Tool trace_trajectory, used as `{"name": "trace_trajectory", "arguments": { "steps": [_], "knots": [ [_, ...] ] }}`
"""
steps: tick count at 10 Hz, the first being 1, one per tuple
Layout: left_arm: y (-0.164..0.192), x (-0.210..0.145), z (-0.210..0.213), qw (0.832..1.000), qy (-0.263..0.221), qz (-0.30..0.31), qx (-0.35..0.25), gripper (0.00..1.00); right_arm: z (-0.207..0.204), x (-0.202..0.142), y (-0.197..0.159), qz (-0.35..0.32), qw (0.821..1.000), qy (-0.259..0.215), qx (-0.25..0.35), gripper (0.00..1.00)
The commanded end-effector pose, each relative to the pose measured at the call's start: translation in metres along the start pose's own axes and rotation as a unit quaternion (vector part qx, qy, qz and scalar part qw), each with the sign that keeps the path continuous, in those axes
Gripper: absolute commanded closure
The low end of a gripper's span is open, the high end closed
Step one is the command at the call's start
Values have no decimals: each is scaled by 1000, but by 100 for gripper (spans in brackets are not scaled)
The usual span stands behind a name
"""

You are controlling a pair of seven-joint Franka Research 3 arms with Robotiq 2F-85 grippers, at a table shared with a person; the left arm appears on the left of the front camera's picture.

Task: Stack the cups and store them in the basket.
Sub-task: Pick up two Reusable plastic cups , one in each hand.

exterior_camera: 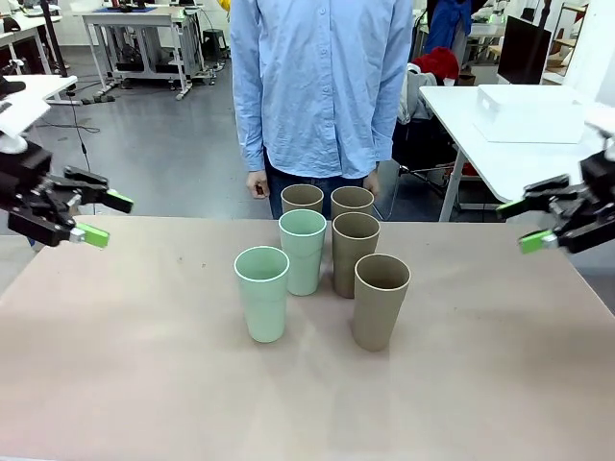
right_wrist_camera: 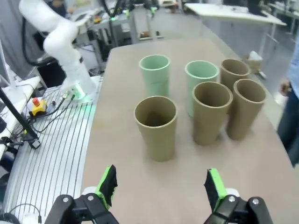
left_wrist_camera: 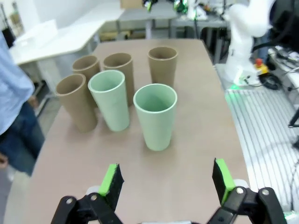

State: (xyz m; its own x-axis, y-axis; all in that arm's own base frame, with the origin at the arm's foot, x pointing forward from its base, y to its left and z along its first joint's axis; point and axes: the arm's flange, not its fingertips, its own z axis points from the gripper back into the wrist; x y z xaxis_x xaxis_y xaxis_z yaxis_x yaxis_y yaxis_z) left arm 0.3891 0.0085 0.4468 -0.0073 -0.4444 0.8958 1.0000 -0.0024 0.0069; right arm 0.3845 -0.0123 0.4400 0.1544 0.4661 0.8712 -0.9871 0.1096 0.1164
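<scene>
Six upright cups (exterior_camera: 303, 254) clustered; left and right jaws released, flanking; person (exterior_camera: 322, 86) close behind

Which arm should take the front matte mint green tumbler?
Left: the front mint green tumbler faces the open left gripper unobstructed; a tall tan-brown tumbler stands between it and the right gripper.
</scene>
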Motion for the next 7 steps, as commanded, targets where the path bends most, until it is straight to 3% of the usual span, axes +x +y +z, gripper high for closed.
{"name": "trace_trajectory", "arguments": {
  "steps": [1,4,6,7],
  "knots": [
    [23,-24,-21,998,-54,-25,-36,0,-25,-19,-27,22,999,-24,33,0],
    [40,-72,-85,991,-75,-53,-97,0,-98,-58,-30,5,995,-79,53,0],
    [48,-80,-95,990,-100,-36,-91,0,-107,-62,-33,-41,992,-120,17,0],
    [30,-80,-99,992,-67,-40,-96,0,-105,-61,-29,-18,996,-71,56,0]
  ]
}}
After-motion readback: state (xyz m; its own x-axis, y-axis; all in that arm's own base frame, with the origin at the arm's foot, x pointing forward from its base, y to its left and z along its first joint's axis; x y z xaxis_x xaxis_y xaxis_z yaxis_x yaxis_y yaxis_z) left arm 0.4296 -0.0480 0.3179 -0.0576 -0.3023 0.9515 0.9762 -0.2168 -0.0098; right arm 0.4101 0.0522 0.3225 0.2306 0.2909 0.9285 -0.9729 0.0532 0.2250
